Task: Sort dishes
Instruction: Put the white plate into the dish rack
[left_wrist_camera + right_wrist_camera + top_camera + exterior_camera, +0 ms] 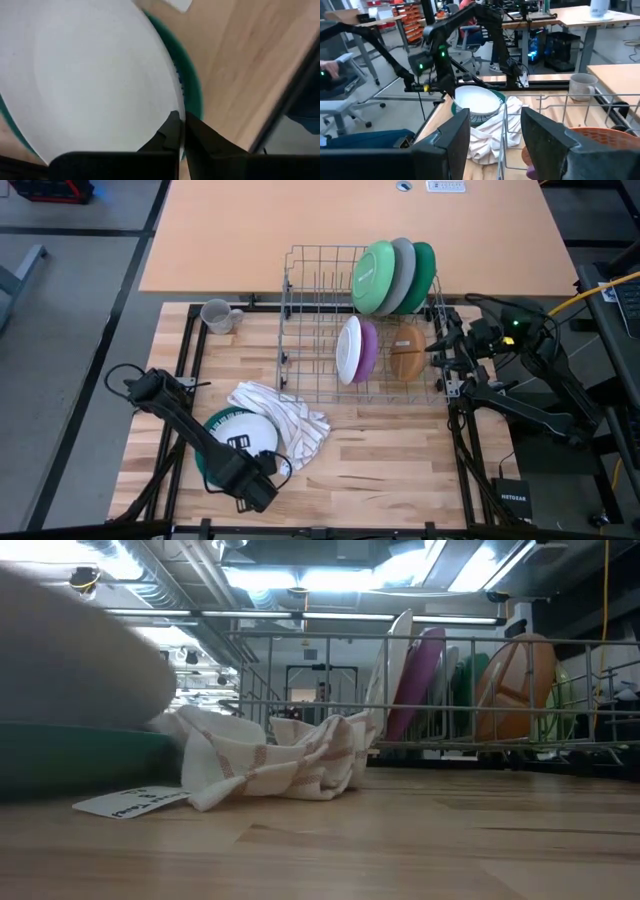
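A white plate [238, 430] sits over a teal plate [207, 458] at the table's near left, beside a striped white cloth [290, 420]. My left gripper [179, 122] is shut on the white plate, shown tilted above the teal one in the right wrist view [477, 100]. In the grey wire rack [320, 330] stand green [372, 277], grey [402, 272] and teal [424, 272] plates, white [349, 348] and purple [368, 348] plates and a brown bowl [407, 352]. A grey mug [217, 315] stands on the table's far left. My right gripper [500, 145] is open at the rack's right end. My left gripper pinches the white plate's rim [176, 100] on its near side between its two fingers, one finger on the upper face and one under the edge. The fingers come from above, pointing down. The plate is tilted, held side raised; whether its far side rests on the teal plate I cannot tell.
The cloth lies bunched between the plates and the rack's near side. A paper tag [130, 802] lies on the table by the teal plate. Bare wood spreads across the table's near right [400, 470].
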You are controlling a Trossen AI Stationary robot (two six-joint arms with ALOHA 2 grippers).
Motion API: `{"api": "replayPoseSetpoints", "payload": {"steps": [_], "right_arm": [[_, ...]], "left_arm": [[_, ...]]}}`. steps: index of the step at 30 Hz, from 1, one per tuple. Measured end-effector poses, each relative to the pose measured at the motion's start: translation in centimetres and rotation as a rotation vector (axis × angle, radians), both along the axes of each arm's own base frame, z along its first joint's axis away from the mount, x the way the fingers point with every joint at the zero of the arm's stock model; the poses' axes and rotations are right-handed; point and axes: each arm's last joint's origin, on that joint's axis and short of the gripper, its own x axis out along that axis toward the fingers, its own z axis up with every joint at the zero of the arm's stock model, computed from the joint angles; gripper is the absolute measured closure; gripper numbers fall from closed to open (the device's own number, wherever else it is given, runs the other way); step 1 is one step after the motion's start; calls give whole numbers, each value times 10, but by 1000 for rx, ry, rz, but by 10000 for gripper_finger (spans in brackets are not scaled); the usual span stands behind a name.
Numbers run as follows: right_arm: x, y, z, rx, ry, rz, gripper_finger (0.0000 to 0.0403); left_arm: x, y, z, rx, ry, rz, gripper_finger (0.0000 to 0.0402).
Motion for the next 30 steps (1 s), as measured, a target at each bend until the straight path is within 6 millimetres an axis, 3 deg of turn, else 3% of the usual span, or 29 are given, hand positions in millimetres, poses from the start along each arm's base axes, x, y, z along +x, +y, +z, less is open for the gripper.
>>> {"api": "replayPoseSetpoints", "payload": {"steps": [9, 14, 23, 30], "right_arm": [[11, -9, -2, 32, 27, 29, 224], [29, -13, -2, 38, 30, 118, 224], [103, 4, -4, -123, -61, 393, 224], [161, 31, -31, -255, -39, 471, 224]], "left_arm": [[6, -10, 51, -25, -176, -49, 400], [10, -11, 72, 1, -290, -103, 400], [26, -4, 91, 44, -439, -254, 401], [36, -5, 95, 37, -515, -364, 401]]}}
